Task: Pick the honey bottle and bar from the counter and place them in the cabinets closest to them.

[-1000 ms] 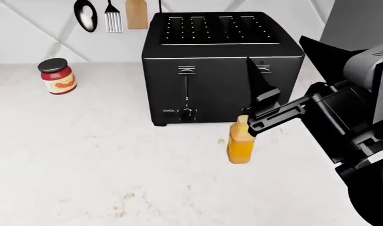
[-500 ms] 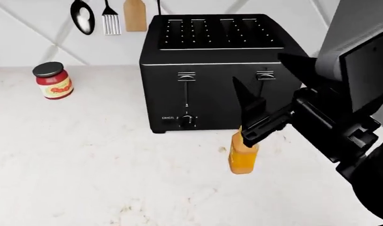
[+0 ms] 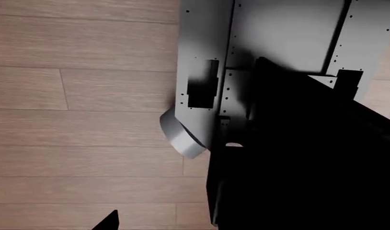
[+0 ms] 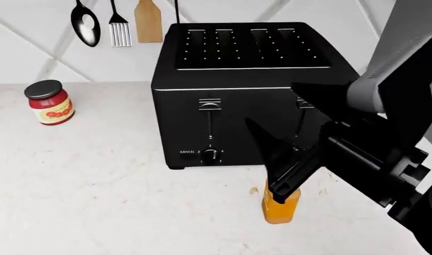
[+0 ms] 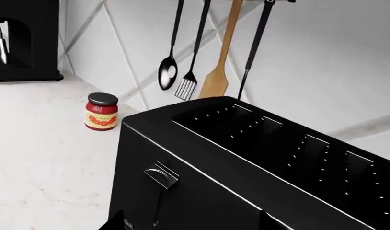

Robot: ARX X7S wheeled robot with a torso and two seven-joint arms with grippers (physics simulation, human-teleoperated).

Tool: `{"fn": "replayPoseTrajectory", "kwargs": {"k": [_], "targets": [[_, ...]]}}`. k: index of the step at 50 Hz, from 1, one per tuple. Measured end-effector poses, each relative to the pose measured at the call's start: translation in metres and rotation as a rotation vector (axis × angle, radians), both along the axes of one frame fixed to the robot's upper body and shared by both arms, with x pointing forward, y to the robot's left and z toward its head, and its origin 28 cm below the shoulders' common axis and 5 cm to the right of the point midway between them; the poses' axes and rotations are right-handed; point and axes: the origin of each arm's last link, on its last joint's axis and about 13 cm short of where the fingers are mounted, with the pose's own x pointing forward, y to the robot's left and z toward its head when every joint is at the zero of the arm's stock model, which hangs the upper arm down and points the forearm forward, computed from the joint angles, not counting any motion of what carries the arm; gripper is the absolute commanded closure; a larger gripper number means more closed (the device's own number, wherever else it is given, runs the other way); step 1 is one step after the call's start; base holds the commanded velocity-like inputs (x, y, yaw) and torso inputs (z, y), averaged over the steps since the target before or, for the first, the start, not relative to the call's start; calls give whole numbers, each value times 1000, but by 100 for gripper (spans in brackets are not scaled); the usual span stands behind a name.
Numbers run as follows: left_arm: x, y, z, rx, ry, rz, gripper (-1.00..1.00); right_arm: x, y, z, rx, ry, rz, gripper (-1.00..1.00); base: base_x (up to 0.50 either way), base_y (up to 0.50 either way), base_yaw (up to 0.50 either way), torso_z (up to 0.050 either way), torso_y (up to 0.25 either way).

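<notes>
The honey bottle point(image 4: 281, 207), amber-orange, stands on the white counter point(image 4: 95, 191) just in front of the black toaster's right part. Its cap is hidden behind the near finger point(image 4: 276, 154) of my right gripper point(image 4: 270, 103). That gripper is open and empty, hanging above the bottle and in front of the toaster. In the right wrist view the right gripper point(image 5: 189, 223) looks at the toaster's front and top, and the bottle does not show. The left gripper shows only one fingertip point(image 3: 108, 223), set far to one side over wooden floor. The bar is out of view.
The black toaster point(image 4: 244, 90) stands against the wall, right behind the bottle. A red-labelled jar point(image 4: 50, 102) stands at the far left. A spoon, slotted turner and wooden spatula point(image 4: 148, 21) hang on the wall. A black coffee machine point(image 5: 22, 38) stands far along the counter.
My right gripper has come lower and nearer, and its near finger now covers the bottle's cap. The head view has shifted, so the toaster and bottle sit lower in the picture.
</notes>
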Motion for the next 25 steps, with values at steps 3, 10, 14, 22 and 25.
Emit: {"fn": "replayPoseTrajectory", "kwargs": {"k": [3, 10, 14, 22, 25], "targets": [[0, 0, 0, 1, -1, -1, -100, 0, -2, -9, -6, 33, -6, -100, 0, 0, 0, 0, 0], [0, 0, 0, 11, -28, 11, -100, -2, -9, -35, 2, 119, -37, -100, 0, 0, 0, 0, 0], [0, 0, 0, 23, -65, 27, -100, -4, -12, -47, 14, 155, -51, -100, 0, 0, 0, 0, 0], [1, 0, 0, 42, -102, 30, -100, -8, -16, -66, 35, 207, -68, -100, 0, 0, 0, 0, 0], [1, 0, 0, 44, -107, 28, -100, -9, -17, -71, 42, 220, -71, -100, 0, 0, 0, 0, 0]]}}
